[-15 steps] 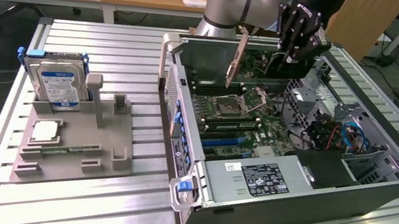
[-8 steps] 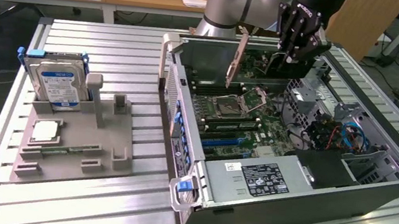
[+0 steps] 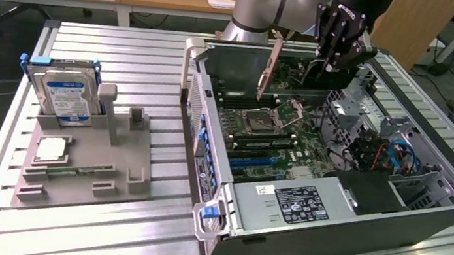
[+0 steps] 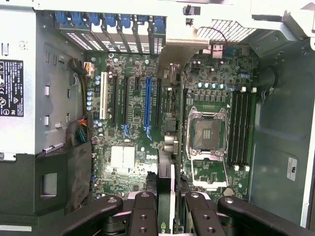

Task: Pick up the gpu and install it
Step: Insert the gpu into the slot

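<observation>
The gpu (image 3: 308,77) hangs on edge above the back of the open computer case (image 3: 426,216), and its narrow metal bracket (image 3: 268,67) points down toward the motherboard (image 3: 291,139). My gripper (image 3: 335,57) is shut on the card's upper edge. In the wrist view the gpu (image 4: 166,184) is seen edge-on between the black fingers (image 4: 145,214) of the gripper (image 4: 170,216). It hovers over the motherboard beside the long blue expansion slot (image 4: 147,105), apart from it. The bracket (image 4: 179,51) reaches toward the rear slot covers (image 4: 120,29).
A CPU socket (image 4: 206,133) and memory slots (image 4: 241,128) lie beside the card. The grey power supply (image 3: 305,204) fills the case's near corner. On the exterior view's left, a grey fixture (image 3: 85,171) holds a blue-labelled hard drive (image 3: 65,93), a processor chip (image 3: 53,149) and a memory stick (image 3: 72,170).
</observation>
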Controlling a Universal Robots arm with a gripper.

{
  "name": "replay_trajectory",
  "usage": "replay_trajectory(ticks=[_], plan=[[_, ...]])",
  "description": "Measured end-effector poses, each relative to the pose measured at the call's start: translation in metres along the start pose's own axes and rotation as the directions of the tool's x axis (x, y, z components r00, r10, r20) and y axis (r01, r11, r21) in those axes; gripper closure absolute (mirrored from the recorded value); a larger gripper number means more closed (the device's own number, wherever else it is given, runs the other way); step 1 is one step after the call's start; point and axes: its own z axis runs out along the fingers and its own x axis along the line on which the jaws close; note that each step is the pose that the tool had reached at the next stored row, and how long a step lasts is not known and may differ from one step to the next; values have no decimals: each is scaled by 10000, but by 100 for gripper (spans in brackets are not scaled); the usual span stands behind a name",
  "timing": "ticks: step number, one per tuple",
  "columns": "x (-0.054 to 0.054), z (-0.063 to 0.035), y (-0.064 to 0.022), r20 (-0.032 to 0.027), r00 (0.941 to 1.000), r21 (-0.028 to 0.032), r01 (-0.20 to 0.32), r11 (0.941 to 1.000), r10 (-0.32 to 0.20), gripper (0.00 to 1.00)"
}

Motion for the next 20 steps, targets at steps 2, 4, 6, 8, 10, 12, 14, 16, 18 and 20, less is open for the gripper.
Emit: replay_trajectory(ticks=[2, 4, 6, 8, 10, 12, 14, 16, 18, 20], plan=[[0, 0, 0, 0, 10000, 0, 0, 10000, 0, 73], [0, 0, 0, 0, 10000, 0, 0, 10000, 0, 73], [0, 0, 1, 0, 10000, 0, 2, 10000, -2, 73], [0, 1, 12, 1, 10000, 1, 0, 10000, 0, 73], [-1, 1, 38, 1, 10000, 0, 0, 10000, 0, 73], [-2, 1, 56, 0, 10000, 0, 1, 10000, -1, 73], [-2, 2, 74, 0, 10000, 0, 0, 10000, 0, 73], [-3, 4, 99, -1, 10000, 0, 1, 10000, -1, 73], [-3, 25, 108, 1, 10000, 0, -1, 10000, 1, 73], [-3, 61, 108, 0, 10000, -1, 1, 10000, -1, 73]])
